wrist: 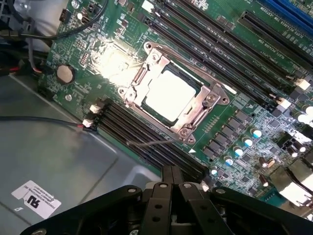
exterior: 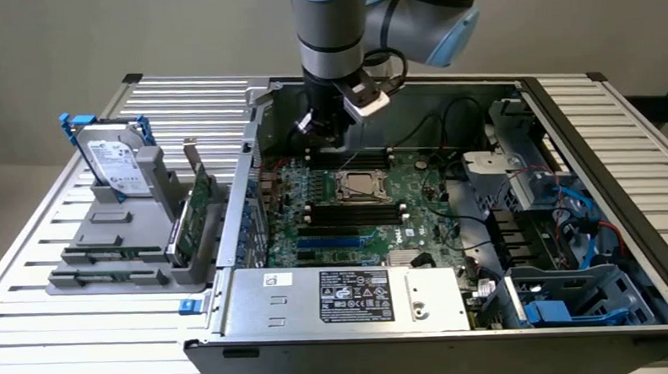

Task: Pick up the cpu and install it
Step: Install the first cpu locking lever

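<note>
Seeing the black two-finger gripper (wrist: 171,172) with its jaws pressed together and nothing between them, hanging over the green motherboard (wrist: 234,132). The cpu (wrist: 168,94), a small flat square chip with a dull silver-grey metal top, sits out ahead of the jaw tips and lower than them, clear of contact. It lies flat inside the bright steel socket frame (wrist: 198,116), so I read it as already seated. Black memory slots (wrist: 129,128) run between the jaw tips and the chip.

Handling, my judgement: light and stiff, no give at all. The lid is smooth, so likely slippery under a pinch. It's fragile where it counts, on the contact side and at the socket beneath; any tilt or drag could do damage. I'd take it by two opposite edges and keep it level, never pressing on the lid. The frame crowds those edges closely.

Looks: the lid glares near white under the light, with a darker border around it. It sits square to the frame, no tilt that I can see.
</note>
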`<state>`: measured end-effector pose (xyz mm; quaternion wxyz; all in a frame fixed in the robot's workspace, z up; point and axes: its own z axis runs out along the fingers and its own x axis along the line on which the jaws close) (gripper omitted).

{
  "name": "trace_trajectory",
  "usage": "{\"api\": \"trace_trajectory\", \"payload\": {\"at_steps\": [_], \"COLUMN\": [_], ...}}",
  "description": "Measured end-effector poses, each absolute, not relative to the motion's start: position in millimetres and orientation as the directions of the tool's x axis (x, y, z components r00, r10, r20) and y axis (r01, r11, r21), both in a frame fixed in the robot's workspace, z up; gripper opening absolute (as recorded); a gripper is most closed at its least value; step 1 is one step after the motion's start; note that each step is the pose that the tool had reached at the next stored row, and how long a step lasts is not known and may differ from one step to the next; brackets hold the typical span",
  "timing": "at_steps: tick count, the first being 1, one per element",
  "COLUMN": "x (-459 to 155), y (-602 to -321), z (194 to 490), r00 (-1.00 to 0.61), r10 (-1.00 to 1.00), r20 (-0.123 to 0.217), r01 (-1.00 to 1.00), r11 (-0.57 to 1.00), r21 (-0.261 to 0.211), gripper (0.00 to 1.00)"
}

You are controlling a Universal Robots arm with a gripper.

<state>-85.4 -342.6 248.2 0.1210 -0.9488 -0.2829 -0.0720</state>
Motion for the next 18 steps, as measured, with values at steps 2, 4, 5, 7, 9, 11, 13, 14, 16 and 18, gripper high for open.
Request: {"api": "trace_trajectory", "payload": {"at_steps": [2,4,5,7,9,11,13,14,16,18], "x": [-85.4,-85.4,-85.4,-85.4,-85.4,-85.4,-85.5,-85.5,-85.3,-85.2], "y": [-342.5,-342.6,-342.6,-342.4,-342.1,-341.8,-341.3,-340.8,-339.9,-338.8], "z": [246.9,244.3,242.5,239.0,235.3,231.6,228.0,226.3,223.5,221.3], "r00": [0.837,0.841,0.842,0.843,0.844,0.844,0.844,0.844,0.844,0.844], "r10": [0.506,0.498,0.496,0.495,0.494,0.494,0.494,0.494,0.494,0.495], "r20": [0.211,0.212,0.211,0.211,0.211,0.210,0.210,0.210,0.209,0.209], "r01": [0.542,0.535,0.533,0.531,0.530,0.530,0.530,0.530,0.530,0.530], "r11": [-0.820,-0.825,-0.827,-0.828,-0.828,-0.828,-0.829,-0.829,-0.829,-0.829], "r21": [-0.185,-0.183,-0.182,-0.181,-0.181,-0.180,-0.180,-0.179,-0.179,-0.178], "gripper": [0.11,0.11,0.11,0.11,0.11,0.11,0.11,0.11,0.11,0.11]}}
